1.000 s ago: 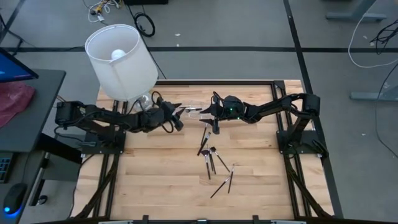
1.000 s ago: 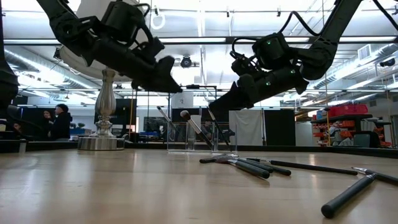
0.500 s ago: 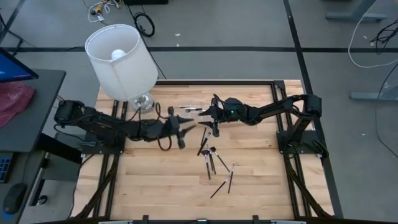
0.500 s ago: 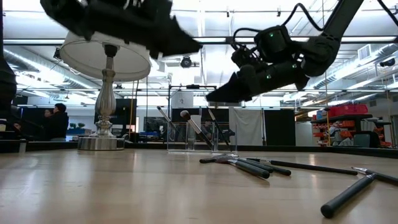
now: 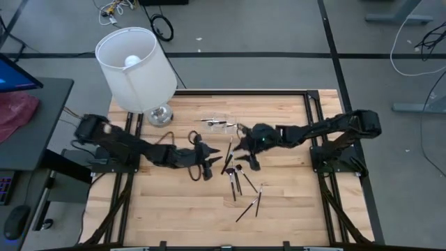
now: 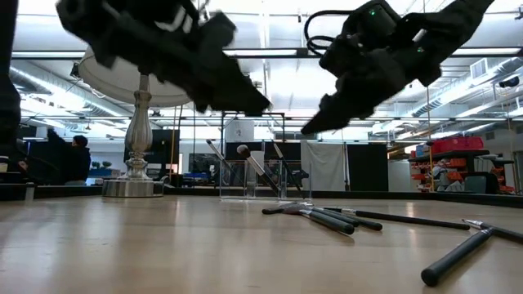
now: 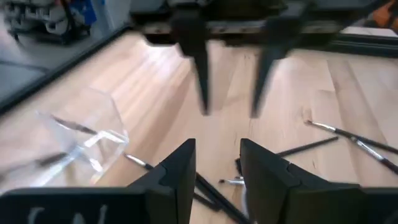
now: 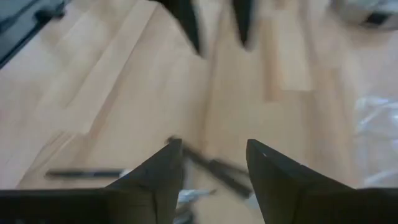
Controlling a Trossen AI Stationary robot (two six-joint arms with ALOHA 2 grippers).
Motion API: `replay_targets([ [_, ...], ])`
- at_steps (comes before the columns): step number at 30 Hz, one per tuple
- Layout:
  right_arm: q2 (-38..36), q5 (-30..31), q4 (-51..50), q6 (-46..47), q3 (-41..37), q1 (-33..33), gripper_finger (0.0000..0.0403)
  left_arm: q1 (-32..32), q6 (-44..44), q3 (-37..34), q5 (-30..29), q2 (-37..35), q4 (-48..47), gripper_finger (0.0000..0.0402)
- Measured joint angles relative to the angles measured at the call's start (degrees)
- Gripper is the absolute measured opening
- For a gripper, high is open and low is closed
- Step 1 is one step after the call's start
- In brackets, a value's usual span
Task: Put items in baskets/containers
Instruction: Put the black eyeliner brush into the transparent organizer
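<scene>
Several thin dark makeup brushes [image 5: 238, 180] lie loose on the wooden table, right of its middle; in the low view they are the brushes [image 6: 327, 217]. The clear container [image 5: 220, 125] stands by the far edge, with a few brushes leaning inside the container [image 6: 260, 175]. My left gripper [image 5: 207, 167] hovers open just left of the loose brushes; the left wrist view shows that gripper [image 7: 217, 163] empty. My right gripper [image 5: 245, 155] hovers open over their far end, and that gripper [image 8: 214, 157] is also empty. The two grippers face each other.
A white-shaded lamp [image 5: 136, 66] stands at the table's far left corner on a silver base [image 6: 133, 188]. A black frame [image 5: 306, 94] borders the table. Bare wood lies left of and nearer than the brushes. People show in the room behind, at the low view's left.
Both grippers have left the container at the far edge and moved toward the near edge, to the loose brushes. The left gripper has also swung toward the table's right. The brushes and the container have stayed put.
</scene>
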Motion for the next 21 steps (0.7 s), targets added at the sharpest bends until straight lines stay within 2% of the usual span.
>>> replay_targets([
  [2, 0.2, 1.7, -2.0, 0.1, 0.0, 2.0, 0.0178, 0.2, -1.6, -0.1, -0.3, 4.1, 3.9, 0.0128],
  [5, 0.4, 7.7, -4.5, 1.2, 0.0, 4.5, 0.0172, 1.0, -3.7, 0.0, -0.4, 9.4, 10.7, 0.0128],
  [9, 0.4, 14.1, -5.9, 7.8, 0.0, 6.5, 0.0166, 2.5, -6.1, -0.1, -3.5, 14.7, 13.0, 0.0128],
  [15, 0.4, 14.8, -9.5, 16.4, 0.0, 7.9, 0.0165, 4.4, -6.7, 0.0, -6.7, 19.9, 16.3, 0.0128],
  [21, 0.4, 14.8, -10.9, 16.3, 0.0, 8.4, 0.0165, 5.0, -4.3, 4.1, -6.7, 23.6, 16.8, 0.0128],
])
